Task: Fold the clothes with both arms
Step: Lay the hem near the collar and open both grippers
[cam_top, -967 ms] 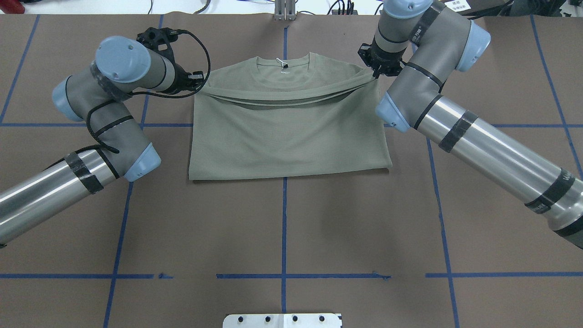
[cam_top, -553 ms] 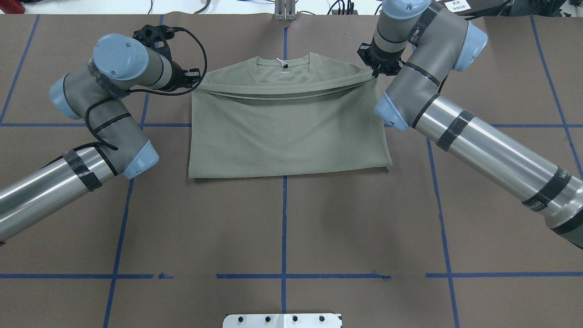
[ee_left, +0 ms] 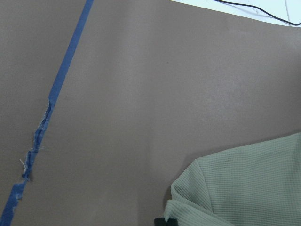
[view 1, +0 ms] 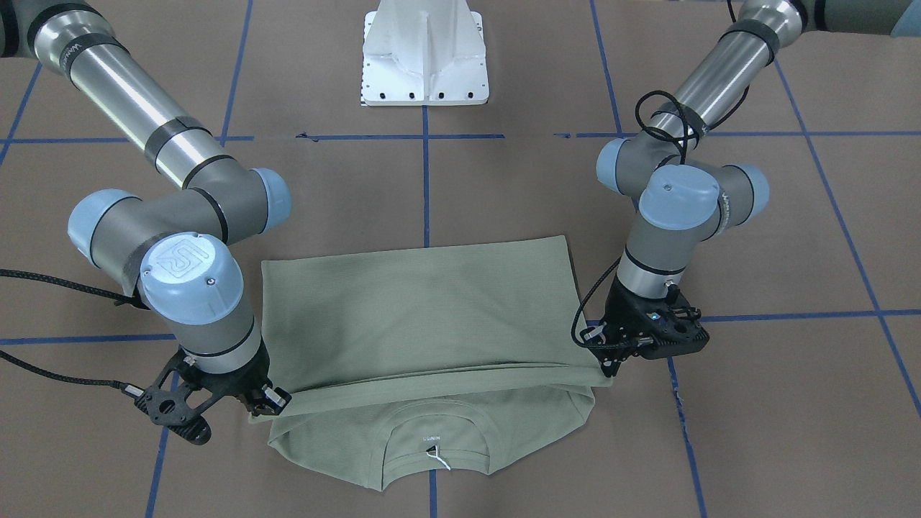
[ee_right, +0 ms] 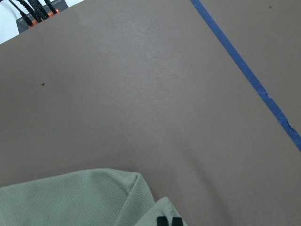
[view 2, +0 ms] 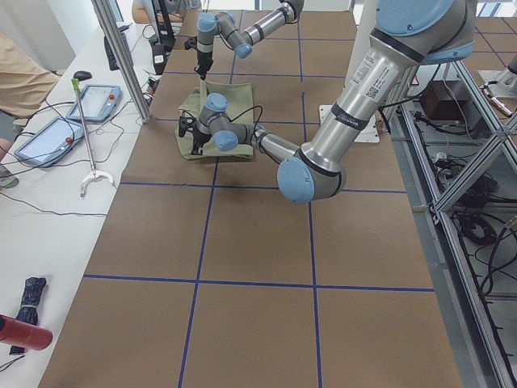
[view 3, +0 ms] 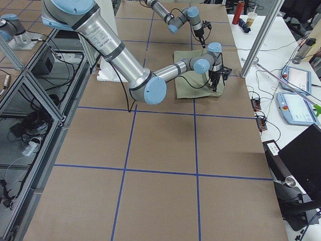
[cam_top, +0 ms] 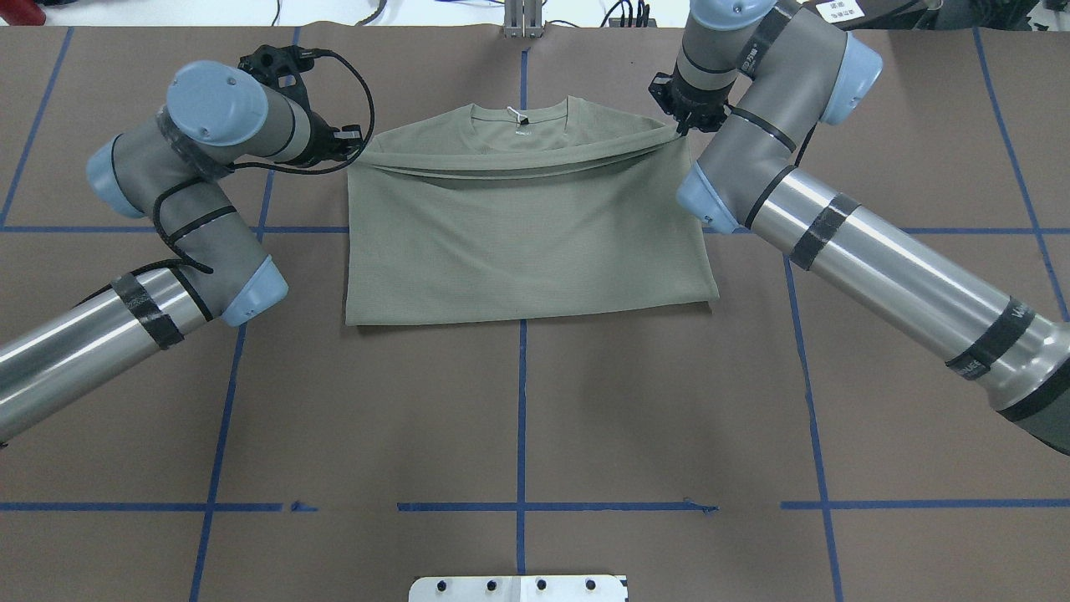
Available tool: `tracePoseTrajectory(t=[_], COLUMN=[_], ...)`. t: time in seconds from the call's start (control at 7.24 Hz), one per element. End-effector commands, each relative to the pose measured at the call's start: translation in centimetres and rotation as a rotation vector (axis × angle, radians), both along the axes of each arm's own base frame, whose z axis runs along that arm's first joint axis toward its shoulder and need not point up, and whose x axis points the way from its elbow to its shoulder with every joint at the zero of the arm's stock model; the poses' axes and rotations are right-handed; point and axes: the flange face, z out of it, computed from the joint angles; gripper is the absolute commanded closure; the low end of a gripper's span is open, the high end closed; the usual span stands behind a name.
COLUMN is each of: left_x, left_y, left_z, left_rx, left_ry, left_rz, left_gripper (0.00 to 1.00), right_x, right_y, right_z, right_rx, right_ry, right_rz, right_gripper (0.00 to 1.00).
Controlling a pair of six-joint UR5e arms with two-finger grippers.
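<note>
Front view: one sage-green shirt lies folded on the brown counter, between two hands. The left hand and the right hand are each clenched on one end of the raised fold edge. The round collar with one white tag lies just past that edge.

Overhead view: the edge sags a little between the hands, and the sleeves are hidden.

Side views: the hands are too small to judge.

Wrist views: only black fingertips show against the fabric, cut off by the bottom border.
</note>
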Motion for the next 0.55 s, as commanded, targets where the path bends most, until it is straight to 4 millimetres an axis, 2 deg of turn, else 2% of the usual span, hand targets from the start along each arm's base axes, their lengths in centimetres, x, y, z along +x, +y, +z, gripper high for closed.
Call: tracePoseTrajectory(t=[0.0, 0.14, 0.28, 0.41], left_x=[-0.1, -0.1, -0.3, -0.4], left_y=[0.0, 0.0, -0.2, -0.2], left_z=[0.1, 0.0, 0.1, 0.0], left_rx=[-0.004, -0.007, -0.007, -0.008], left_ry=[0.003, 0.003, 0.003, 0.006], left_rz=[-0.005, -0.005, -0.008, -0.010], left_gripper=[0.82, 0.72, 0.67, 0.65], right_x=[-0.2, -0.3, -0.3, -0.2], right_y=[-0.2, -0.2, -0.3, -0.2], right_z=[0.0, 0.1, -0.3, -1.0], right_rx=[0.001, 0.003, 0.006, 0.009], right_ry=[0.009, 0.013, 0.010, -0.002], right_rz=[0.004, 0.006, 0.007, 0.016], right_gripper=[0.86, 0.55, 0.41, 0.38])
